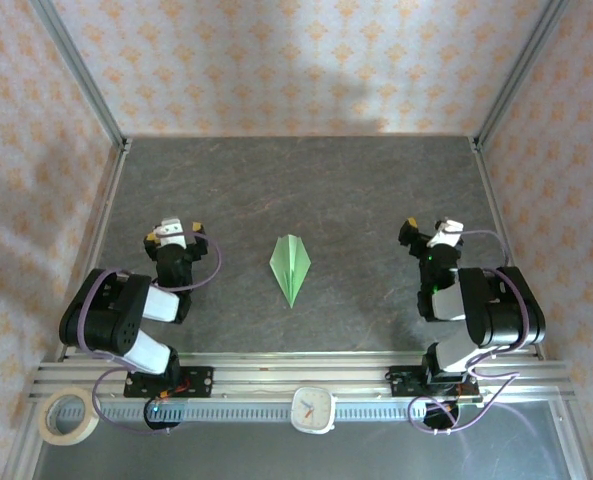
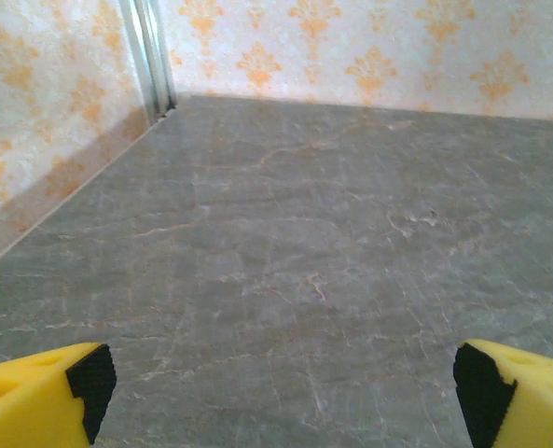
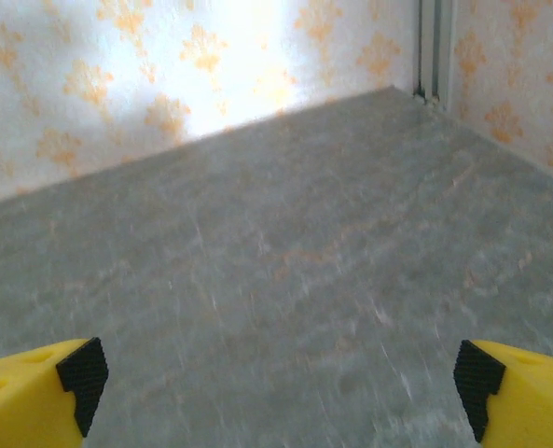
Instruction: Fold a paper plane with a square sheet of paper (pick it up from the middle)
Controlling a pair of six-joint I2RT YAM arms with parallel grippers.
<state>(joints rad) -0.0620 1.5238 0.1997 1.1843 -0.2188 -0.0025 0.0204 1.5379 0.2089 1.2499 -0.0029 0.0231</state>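
Green paper plane (image 1: 291, 268) lies centred on the table (image 1: 306, 180), far from edges.

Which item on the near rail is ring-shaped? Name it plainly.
The tape roll, at the left end of the rail: a beige ring with an open centre. The white square clock at mid-rail has a solid face.

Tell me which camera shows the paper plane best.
Top external: the paper plane lies whole on the table, mid-table, with its outline and centre crease clear. Both wrist cameras look over the table toward the patterned walls, away from it.
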